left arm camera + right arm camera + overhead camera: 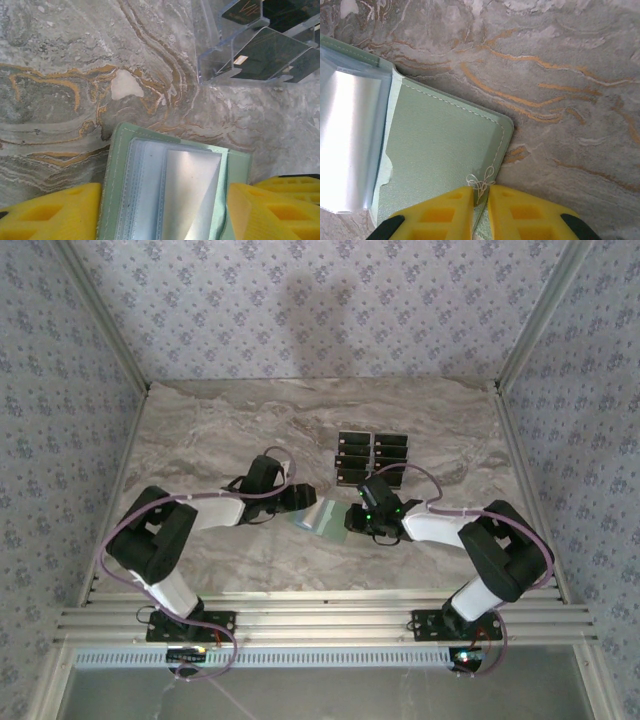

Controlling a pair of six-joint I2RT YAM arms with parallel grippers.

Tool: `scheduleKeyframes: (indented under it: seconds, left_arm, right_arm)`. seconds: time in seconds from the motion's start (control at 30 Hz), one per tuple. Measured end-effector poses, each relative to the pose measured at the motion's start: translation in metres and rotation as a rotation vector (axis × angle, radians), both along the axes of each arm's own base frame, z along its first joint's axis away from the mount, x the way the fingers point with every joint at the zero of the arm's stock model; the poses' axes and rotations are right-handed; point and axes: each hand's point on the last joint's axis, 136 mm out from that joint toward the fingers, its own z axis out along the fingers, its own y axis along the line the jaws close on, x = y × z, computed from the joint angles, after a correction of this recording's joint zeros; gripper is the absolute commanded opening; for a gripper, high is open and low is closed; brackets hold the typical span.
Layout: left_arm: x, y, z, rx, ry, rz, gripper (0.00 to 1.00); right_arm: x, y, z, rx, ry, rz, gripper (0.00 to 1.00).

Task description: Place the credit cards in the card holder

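The pale green card holder (322, 516) lies open on the marble table between the two grippers, with clear, shiny sleeves showing inside (190, 185). My left gripper (165, 215) is open, and its yellow fingers (50, 212) stand at either side edge of the holder. My right gripper (481, 210) is shut on the near edge of the holder's green cover panel (440, 150), by a loose thread knot. The black credit cards (372, 452) stand in a clear rack just beyond the holder, and one card (260, 50) has a gold mark.
The clear acrylic rack (215, 65) has several slots and sits close behind the holder. Patterned walls and metal frame posts (110, 330) enclose the table. Marble (220, 420) spreads to the back left.
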Motion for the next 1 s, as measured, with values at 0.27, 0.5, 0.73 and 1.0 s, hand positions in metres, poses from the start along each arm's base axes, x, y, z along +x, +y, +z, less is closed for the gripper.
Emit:
scheduleKeyframes:
  seconds: [0.27, 0.5, 0.73, 1.0]
  left_arm:
    - [-0.003, 0.001, 0.016, -0.039, -0.027, 0.001, 0.35]
    - [-0.005, 0.001, 0.015, -0.047, -0.025, 0.001, 0.33]
    - [-0.009, 0.002, 0.010, -0.042, -0.014, -0.002, 0.21]
    - [-0.014, 0.006, 0.006, -0.038, -0.008, -0.001, 0.24]
  right_arm:
    - [0.000, 0.000, -0.001, 0.006, 0.005, 0.001, 0.20]
    - [0.000, 0.000, -0.001, 0.009, 0.008, 0.002, 0.20]
    - [0.000, 0.000, -0.001, 0.008, 0.008, 0.001, 0.19]
    - [0.002, 0.002, -0.001, 0.015, 0.000, 0.002, 0.19]
